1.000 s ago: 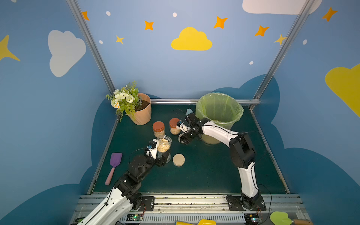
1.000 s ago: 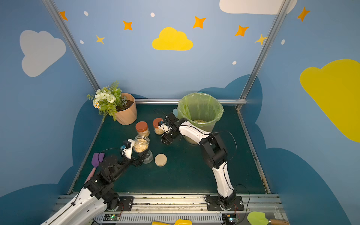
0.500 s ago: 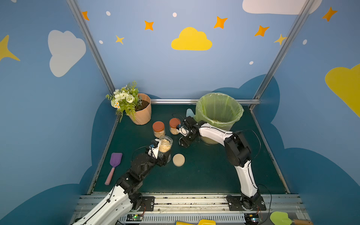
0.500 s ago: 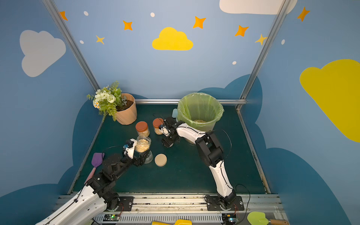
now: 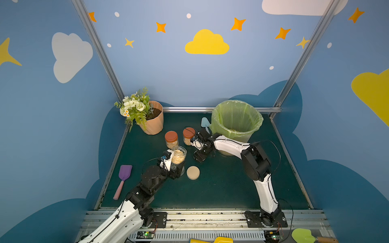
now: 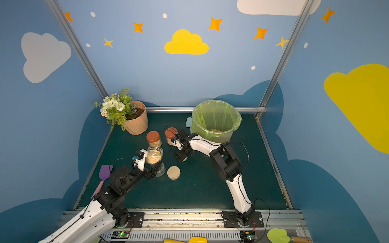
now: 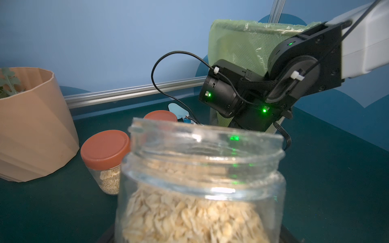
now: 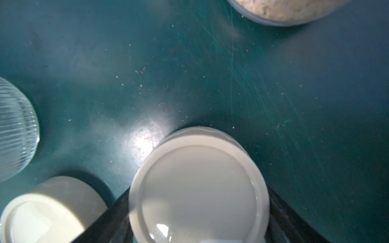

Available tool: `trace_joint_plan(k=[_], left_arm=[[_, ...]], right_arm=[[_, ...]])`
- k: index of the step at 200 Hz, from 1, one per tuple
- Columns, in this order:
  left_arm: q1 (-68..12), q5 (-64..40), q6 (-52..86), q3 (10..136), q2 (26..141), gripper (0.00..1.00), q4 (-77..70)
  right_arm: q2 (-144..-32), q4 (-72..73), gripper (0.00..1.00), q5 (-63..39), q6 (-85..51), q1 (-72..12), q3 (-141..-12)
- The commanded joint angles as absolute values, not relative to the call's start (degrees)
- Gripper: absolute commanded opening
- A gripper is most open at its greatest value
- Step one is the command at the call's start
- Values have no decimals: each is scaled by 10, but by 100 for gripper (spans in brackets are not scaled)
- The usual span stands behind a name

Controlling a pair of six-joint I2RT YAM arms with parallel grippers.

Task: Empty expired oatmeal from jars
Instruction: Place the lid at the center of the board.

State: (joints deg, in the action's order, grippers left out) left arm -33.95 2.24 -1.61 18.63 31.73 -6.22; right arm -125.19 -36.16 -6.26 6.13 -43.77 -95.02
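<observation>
My left gripper point(image 5: 176, 166) is shut on the lower part of an open jar point(image 5: 178, 156) of tan oatmeal point(image 7: 189, 214), held off the mat. Two jars with rust-red lids point(image 5: 171, 140) point(image 5: 188, 135) stand behind it, both holding oatmeal. My right gripper point(image 5: 199, 157) points down, low over the mat, shut on a beige lid point(image 8: 199, 187) that sits between its black fingers point(image 8: 117, 212). A second beige lid point(image 5: 193, 172) lies on the mat beside the left gripper. An empty clear jar point(image 6: 161, 168) stands under my left gripper.
The bin with a green liner point(image 5: 236, 117) stands at the back right, with some oatmeal point(image 5: 233, 130) at its bottom. A peach flowerpot point(image 5: 152, 120) is at the back left. A purple spatula point(image 5: 123, 181) lies at the left edge and a light blue one point(image 5: 205, 123) beside the bin.
My right gripper has moved only a little, low beside the red-lidded jars, still with the beige lid. The left arm and its jar have barely moved.
</observation>
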Motion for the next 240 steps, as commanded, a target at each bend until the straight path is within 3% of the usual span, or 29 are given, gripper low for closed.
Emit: trace_joint_plan(k=[1,76,84,124,240], left_arm=[[-337,24,-12,209,307,3,-109],[-337,21,-10,207,298,5,-108],[-337,20,-10,208,297,5,-106],[-337,21,-7,202,288,6,-106],[-337,-23,-11,253,351,3,-131]], right_arm=[[-1233,-370,84,-38,45,-442,-940],[-1253,-402,88,-39,34,-448,-967],[-1245,-391,96,-39,33,-449,-956],[-1219,-384,98,-10,32,-460,-936],[-1060,-398,98,23,46,-492,-921]])
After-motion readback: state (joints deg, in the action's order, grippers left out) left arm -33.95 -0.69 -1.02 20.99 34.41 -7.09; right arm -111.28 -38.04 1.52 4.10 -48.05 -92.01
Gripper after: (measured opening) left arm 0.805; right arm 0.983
